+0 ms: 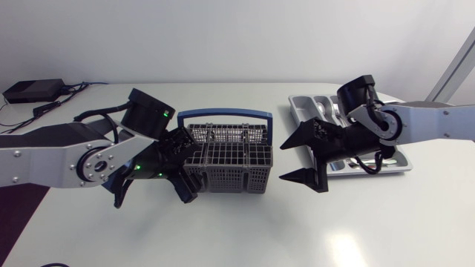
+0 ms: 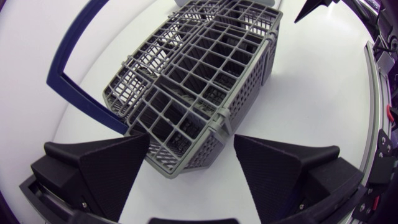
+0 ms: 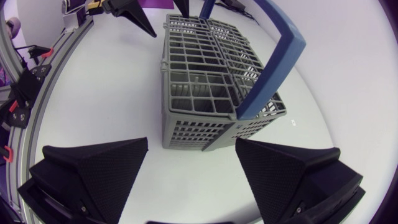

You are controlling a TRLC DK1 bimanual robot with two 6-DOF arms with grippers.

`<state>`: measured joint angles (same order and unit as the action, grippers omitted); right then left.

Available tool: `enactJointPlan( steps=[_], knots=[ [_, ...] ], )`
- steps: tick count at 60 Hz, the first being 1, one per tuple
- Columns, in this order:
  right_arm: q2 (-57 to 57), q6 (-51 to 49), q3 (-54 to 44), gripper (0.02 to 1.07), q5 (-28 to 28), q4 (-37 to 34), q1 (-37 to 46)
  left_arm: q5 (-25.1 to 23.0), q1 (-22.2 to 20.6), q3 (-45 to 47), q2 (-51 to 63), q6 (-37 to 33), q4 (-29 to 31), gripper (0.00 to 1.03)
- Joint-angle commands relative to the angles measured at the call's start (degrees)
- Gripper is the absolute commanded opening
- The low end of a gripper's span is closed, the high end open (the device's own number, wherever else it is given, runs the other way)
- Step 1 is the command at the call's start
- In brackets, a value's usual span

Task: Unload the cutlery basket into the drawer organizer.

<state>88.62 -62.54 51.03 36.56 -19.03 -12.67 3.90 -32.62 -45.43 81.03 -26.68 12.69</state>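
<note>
The grey cutlery basket [image 1: 226, 157] with a blue handle [image 1: 223, 113] stands mid-table. The compartments I can see into hold nothing. My left gripper [image 1: 185, 167] is open at the basket's left end. In the left wrist view its fingers [image 2: 112, 168] straddle the near corner of the basket [image 2: 199, 81] without gripping it. My right gripper [image 1: 303, 159] is open just right of the basket, clear of it. The basket [image 3: 211, 87] lies ahead of its wide-spread fingers [image 3: 99, 171]. The silver drawer organizer [image 1: 295, 102], with cutlery in it, sits behind my right arm.
A black box [image 1: 33, 90] with cables lies at the table's back left corner. The tips of my left gripper [image 3: 134, 15] show beyond the basket in the right wrist view. Bare white tabletop stretches in front of the basket.
</note>
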Motion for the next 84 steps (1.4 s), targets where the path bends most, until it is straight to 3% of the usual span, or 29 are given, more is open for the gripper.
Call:
enactJointPlan(
  steps=[1, 23, 46, 64, 84],
  knots=[
    [2.96, 4.01, 2.24, 1.03, -0.7, 1.62, -1.13, 0.58, 0.81, -0.45, 2.11, -1.1, 0.23, 0.99],
    [8.94, 10.16, 6.37, 1.03, -3.68, 8.57, -3.59, 0.58, 0.63, -1.42, 3.52, -1.71, 0.06, 0.99],
    [12.63, 9.37, 8.65, 1.03, -4.65, 9.71, -1.66, 0.58, -0.07, -1.86, 3.52, -1.98, -0.3, 0.99],
    [6.57, 8.58, 4.17, 1.03, -5.18, 8.04, -1.92, 0.49, 0.28, -2.29, 1.14, -2.15, 0.14, 0.99],
    [-5.3, 9.99, -0.05, 1.03, -6.67, 6.11, -0.17, 0.32, 2.39, -2.38, -9.14, -1.18, 2.69, 0.99]
  ],
)
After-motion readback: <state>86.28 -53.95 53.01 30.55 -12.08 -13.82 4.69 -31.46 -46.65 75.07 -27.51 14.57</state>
